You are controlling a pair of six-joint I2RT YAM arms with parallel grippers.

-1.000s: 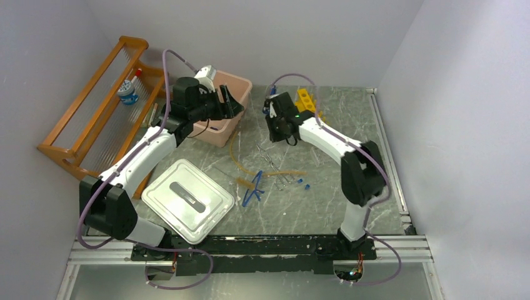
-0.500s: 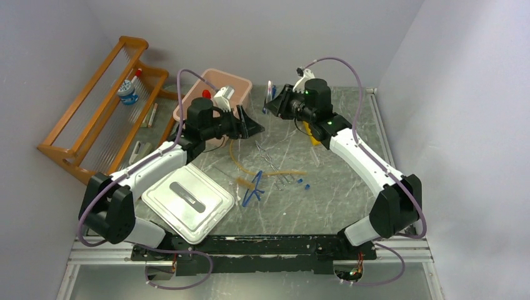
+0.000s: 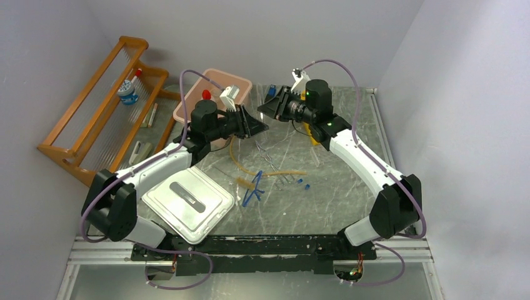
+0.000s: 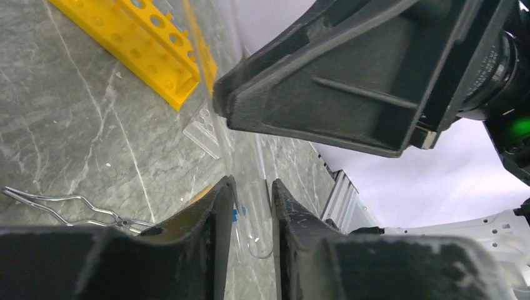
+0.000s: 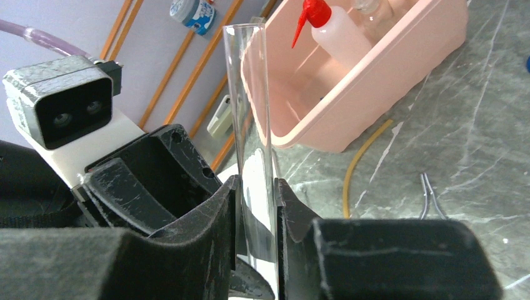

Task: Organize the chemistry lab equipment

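Right wrist view gives you the clearest read: the right gripper (image 5: 256,187) is clamped on a clear tube (image 5: 249,94), which sticks out past its fingertips and is held in the air near the tub (image 5: 387,75). Left wrist view shows the left gripper (image 4: 251,184) with its jaws narrow on either side of that same tube; you cannot tell whether they pinch it yet. This looks like a handover, right arm to left. Before you loosen the right, make sure the left has a firm hold, since a smooth tube could slip or twist. The bottle (image 5: 340,40) already lies in the tub. The hose (image 3: 284,173) and tongs (image 3: 253,190) wait on the table (image 3: 337,200).
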